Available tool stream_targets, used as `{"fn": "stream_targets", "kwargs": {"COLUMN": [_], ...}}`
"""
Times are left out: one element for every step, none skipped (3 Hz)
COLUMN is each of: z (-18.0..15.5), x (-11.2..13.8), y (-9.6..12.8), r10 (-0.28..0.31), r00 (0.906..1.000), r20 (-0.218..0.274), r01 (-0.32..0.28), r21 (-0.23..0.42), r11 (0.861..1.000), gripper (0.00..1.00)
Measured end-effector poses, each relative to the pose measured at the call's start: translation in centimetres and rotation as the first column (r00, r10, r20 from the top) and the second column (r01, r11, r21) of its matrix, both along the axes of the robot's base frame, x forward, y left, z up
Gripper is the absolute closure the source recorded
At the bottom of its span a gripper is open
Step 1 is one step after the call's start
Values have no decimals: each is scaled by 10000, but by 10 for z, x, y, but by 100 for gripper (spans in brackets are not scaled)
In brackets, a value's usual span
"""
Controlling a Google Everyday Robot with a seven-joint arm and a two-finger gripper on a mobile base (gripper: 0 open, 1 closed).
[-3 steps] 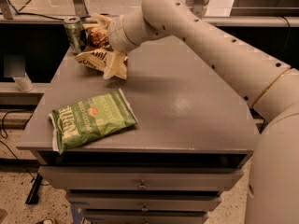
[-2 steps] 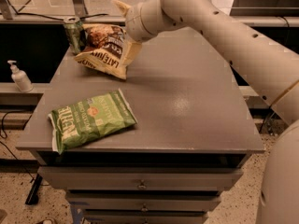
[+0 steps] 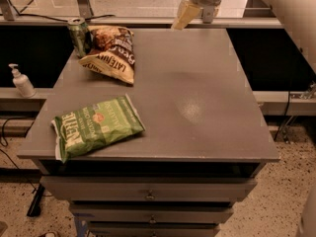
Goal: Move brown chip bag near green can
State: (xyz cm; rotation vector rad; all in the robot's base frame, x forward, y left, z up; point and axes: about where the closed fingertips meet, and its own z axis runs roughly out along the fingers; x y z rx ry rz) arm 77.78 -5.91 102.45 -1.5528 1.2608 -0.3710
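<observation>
At the far left corner of the counter (image 3: 197, 132), the brown chip bag (image 3: 109, 53) lies against the green can (image 3: 78, 33), so the placing seems done, and the pincer (image 3: 192, 21), fingers apart and empty, hangs above the far edge, probably needing only to retreat.

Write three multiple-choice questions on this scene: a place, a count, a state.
1. Where is the brown chip bag? A beside the green can; B in a drawer; C on the floor.
2. How many chip bags lie on the table? A one; B two; C three.
3. What does the gripper, above the table's far edge, hold? A a can; B a bag; C nothing.
1 A: it lies next to the can. 2 B: the brown one and the green chip bag. 3 C: nothing hangs from it.
</observation>
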Motion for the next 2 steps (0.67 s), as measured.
{"fn": "stream_targets", "kwargs": {"z": [57, 76], "x": [1, 8], "y": [-105, -130], "r10": [-2402, -3229], "r00": [9639, 9332], "r20": [1149, 1577], "r01": [2398, 3119], "r21": [181, 907], "r11": [9707, 9458], "gripper": [0, 0]}}
